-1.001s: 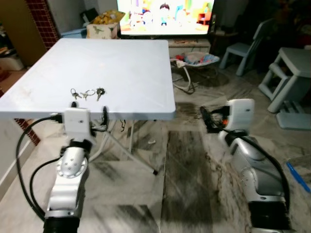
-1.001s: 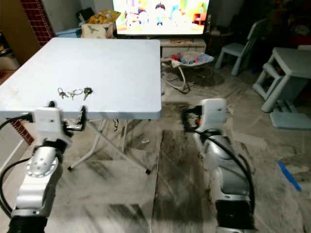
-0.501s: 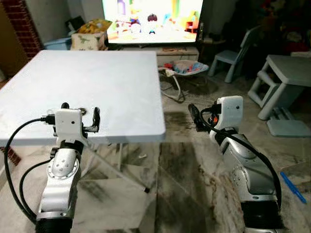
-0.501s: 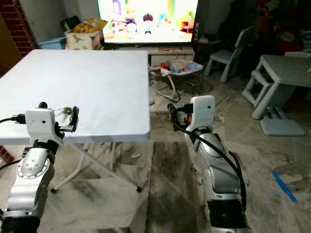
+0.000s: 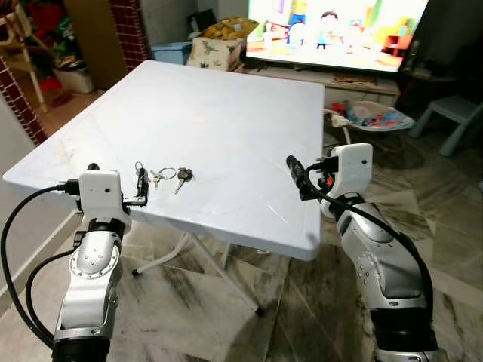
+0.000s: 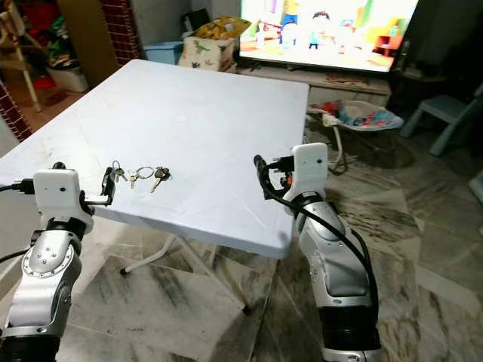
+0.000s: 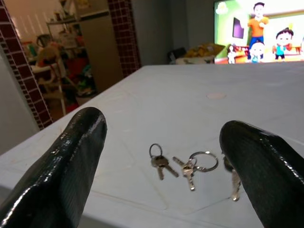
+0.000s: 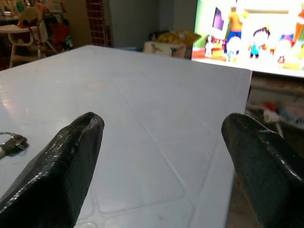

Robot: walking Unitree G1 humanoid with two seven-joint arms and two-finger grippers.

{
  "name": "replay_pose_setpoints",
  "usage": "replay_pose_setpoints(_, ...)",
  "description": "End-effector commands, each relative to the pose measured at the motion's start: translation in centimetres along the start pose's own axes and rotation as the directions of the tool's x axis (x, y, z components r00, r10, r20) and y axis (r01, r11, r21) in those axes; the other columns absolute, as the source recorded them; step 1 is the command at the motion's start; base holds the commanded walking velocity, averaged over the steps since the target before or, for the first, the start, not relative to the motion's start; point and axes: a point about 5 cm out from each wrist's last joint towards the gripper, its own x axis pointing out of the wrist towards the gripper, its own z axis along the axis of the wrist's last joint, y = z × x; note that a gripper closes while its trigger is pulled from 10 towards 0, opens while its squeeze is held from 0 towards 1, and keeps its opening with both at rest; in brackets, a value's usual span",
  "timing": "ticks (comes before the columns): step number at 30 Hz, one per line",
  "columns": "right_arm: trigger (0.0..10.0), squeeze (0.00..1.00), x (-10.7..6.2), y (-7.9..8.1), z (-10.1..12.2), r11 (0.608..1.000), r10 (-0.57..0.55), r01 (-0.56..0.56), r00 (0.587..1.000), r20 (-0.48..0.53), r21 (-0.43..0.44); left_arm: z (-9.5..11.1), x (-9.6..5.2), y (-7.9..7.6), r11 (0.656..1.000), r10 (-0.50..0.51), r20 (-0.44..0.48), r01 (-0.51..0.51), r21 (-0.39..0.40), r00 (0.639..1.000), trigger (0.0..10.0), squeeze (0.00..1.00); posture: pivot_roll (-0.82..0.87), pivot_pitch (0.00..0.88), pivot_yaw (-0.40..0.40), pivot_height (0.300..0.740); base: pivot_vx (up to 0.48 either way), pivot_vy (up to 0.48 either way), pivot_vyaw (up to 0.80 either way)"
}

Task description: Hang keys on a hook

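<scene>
Marbled grey floor tiles (image 5: 302, 302) are surrounding a square white folding table (image 5: 226, 113) with a smooth, faintly gridded top, seen from the left eye view. A television (image 5: 339, 30) is glowing with a cartoon beyond the far edge, and a brick-red column (image 5: 128, 30) is standing at the far left. The keys (image 5: 162, 176), several small metal keys on separate rings, are lying flat on the table near its front edge. The left gripper (image 5: 117, 181) is hovering at that edge, just beside the keys, its black fingers spread wide. The right gripper (image 5: 296, 175) is hovering over the table's right edge, well apart from the keys.

From the right eye view, the same layout is showing: a pale blue child's chair (image 6: 449, 113) is standing on the floor at the far right, and a patterned box (image 6: 207, 49) is sitting behind the table.

In the left wrist view, two glossy, rounded black fingers (image 7: 71, 161) are framing the keys, which are resting on the table ahead of them, untouched; the gripper is holding nothing.

In the right wrist view, the fingers (image 8: 61, 166) are likewise standing wide apart and empty above the bare white tabletop, with one key ring showing at the frame's margin (image 8: 9, 142).
</scene>
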Motion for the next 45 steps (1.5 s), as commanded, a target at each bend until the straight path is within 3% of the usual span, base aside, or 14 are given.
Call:
replay_pose_setpoints(1,10.0,0.0,0.1,-0.2,-0.2,0.998,0.003,-0.003,1.0,-0.004,0.061,-0.1,0.3,0.1,1.0,0.004,-0.004,-0.004,0.02,1.0,10.0,0.0,0.02,0.0,-0.009,0.74,0.0,0.0,0.0)
replay_pose_setpoints(3,10.0,0.0,0.3,-0.2,-0.4,0.999,-0.011,0.012,1.0,-0.028,0.033,0.1,0.6,0.2,0.998,0.011,0.006,-0.011,0.054,1.0,10.0,0.0,0.03,0.0,-0.012,0.74,0.0,0.0,0.0)
replay_pose_setpoints(6,10.0,0.0,0.6,0.2,-0.4,0.998,0.01,-0.009,1.0,-0.024,0.061,0.3,0.8,0.4,0.999,0.02,0.01,-0.02,0.05,1.0,10.0,0.0,0.04,0.0,-0.015,0.74,0.0,0.0,0.0)
replay_pose_setpoints(10,10.0,0.0,0.9,0.6,-0.3,1.0,0.015,-0.014,1.0,-0.016,0.02,0.2,1.0,0.8,0.998,0.044,0.008,-0.044,0.054,0.999,10.0,0.0,0.05,0.0,-0.02,0.74,0.0,0.0,0.0)
replay_pose_setpoints(14,10.0,0.0,1.1,0.8,-0.5,0.999,0.035,-0.034,0.999,-0.032,0.031,0.3,0.7,0.6,0.996,0.057,0.016,-0.058,0.064,0.998,10.0,0.0,0.05,0.0,-0.016,0.74,0.0,0.0,0.0)
replay_pose_setpoints(17,10.0,0.0,1.1,0.9,-0.1,0.997,0.044,-0.043,0.999,-0.011,0.057,0.4,0.7,0.3,0.999,0.047,0.015,-0.048,0.018,0.999,10.0,0.0,0.04,0.0,-0.012,0.74,0.0,0.0,0.0)
replay_pose_setpoints(25,10.0,0.0,0.9,1.0,-0.5,0.995,0.041,-0.039,0.999,-0.02,0.092,0.6,1.0,0.4,0.996,0.069,0.022,-0.07,0.056,0.997,10.0,0.0,0.06,0.0,0.004,0.74,0.0,0.0,0.0)
replay_pose_setpoints(28,10.0,0.0,1.2,1.5,-0.3,0.997,0.048,-0.048,0.999,-0.002,0.054,0.7,0.8,0.4,0.996,0.066,0.021,-0.067,0.056,0.998,10.0,0.0,0.06,0.0,0.014,0.74,0.0,0.0,0.0)
replay_pose_setpoints(32,10.0,0.0,1.2,2.4,-0.4,0.995,0.072,-0.071,0.997,-0.012,0.066,0.3,0.6,0.4,0.997,0.057,0.007,-0.057,0.061,0.998,10.0,0.0,0.04,0.0,0.022,0.74,0.0,0.0,0.0)
replay_pose_setpoints(39,10.0,0.0,0.5,1.8,-0.4,0.995,0.043,-0.044,0.999,0.01,0.094,0.4,1.0,-1.2,0.999,0.027,0.009,-0.027,0.04,1.0,10.0,0.0,0.01,0.0,0.031,0.74,0.0,0.0,0.0)
replay_pose_setpoints(45,10.0,0.0,0.3,1.4,-0.6,0.998,0.024,-0.024,1.0,-0.008,0.051,0.2,0.6,-1.9,1.0,-0.007,0.018,0.007,-0.003,1.0,10.0,0.0,0.0,0.0,0.019,0.74,0.0,0.0,0.0)
